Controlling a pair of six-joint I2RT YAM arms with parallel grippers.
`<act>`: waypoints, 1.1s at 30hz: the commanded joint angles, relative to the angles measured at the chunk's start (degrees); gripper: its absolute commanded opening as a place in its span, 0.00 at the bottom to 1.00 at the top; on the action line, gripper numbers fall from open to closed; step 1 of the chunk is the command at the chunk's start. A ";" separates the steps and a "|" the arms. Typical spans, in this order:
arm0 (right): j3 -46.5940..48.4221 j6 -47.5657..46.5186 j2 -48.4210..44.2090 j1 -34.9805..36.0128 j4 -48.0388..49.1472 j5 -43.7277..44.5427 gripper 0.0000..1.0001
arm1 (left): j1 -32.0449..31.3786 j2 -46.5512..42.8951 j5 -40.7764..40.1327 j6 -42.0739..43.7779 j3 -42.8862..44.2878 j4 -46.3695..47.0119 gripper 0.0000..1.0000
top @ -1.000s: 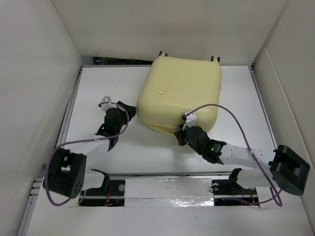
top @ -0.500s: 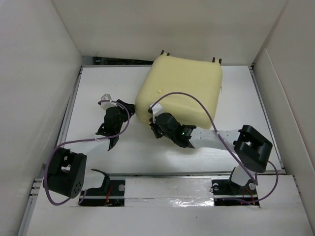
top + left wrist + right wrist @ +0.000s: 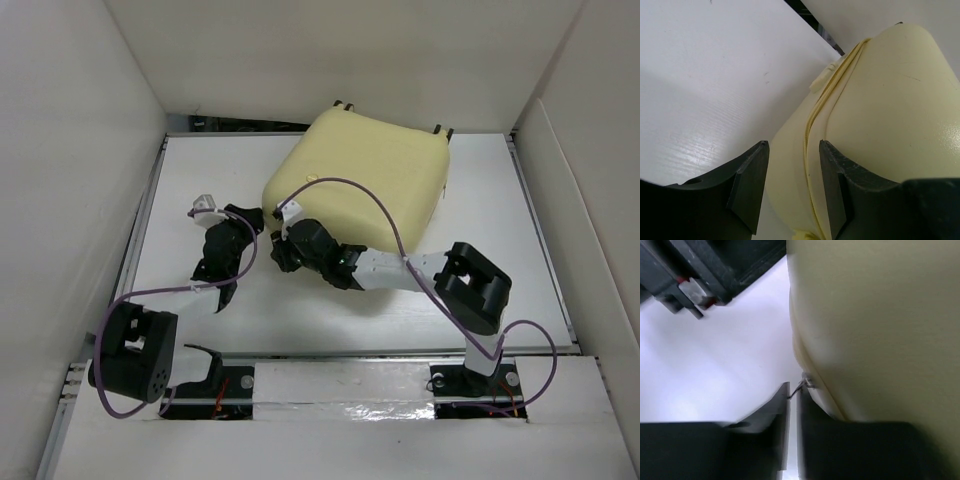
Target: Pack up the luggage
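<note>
The luggage (image 3: 360,180) is a pale yellow hard-shell suitcase lying shut at the back middle of the white table. My right gripper (image 3: 284,252) is at its front left corner. In the right wrist view the gripper (image 3: 794,390) is almost shut, pinching a small metal zipper pull (image 3: 804,383) beside the shell (image 3: 870,315). My left gripper (image 3: 258,220) is open just left of that same corner. In the left wrist view the gripper (image 3: 792,150) straddles the zip seam (image 3: 812,125) of the luggage (image 3: 890,100) without gripping it.
White walls close in the table (image 3: 200,170) on the left, back and right. Purple cables (image 3: 380,200) loop over the right arm and the suitcase. A metal rail (image 3: 340,385) runs along the near edge. The left arm's wrist (image 3: 690,275) shows in the right wrist view.
My right gripper has swept left along the luggage's front edge to its left corner. The luggage has turned and shifted a little. The left gripper has barely moved.
</note>
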 commanded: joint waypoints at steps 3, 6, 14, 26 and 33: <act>-1.31 8.45 -5.64 6.69 17.33 -19.04 0.65 | -4.34 -2.15 16.28 -0.22 -0.14 -1.70 0.43; -9.82 6.42 -15.30 7.23 10.64 -13.51 0.79 | -3.03 -2.94 14.53 -0.13 0.30 -3.29 0.43; -29.45 7.12 -48.25 -5.22 -3.79 3.73 0.10 | -0.13 -4.17 13.56 -1.19 2.32 -5.22 0.48; -35.89 7.73 -55.52 -53.03 -8.83 0.76 0.00 | 1.54 -0.05 10.92 -2.32 7.86 -7.77 0.53; -31.77 7.56 -39.72 -56.93 -3.53 -7.05 0.00 | 4.63 5.02 10.04 -4.27 12.67 -6.97 0.55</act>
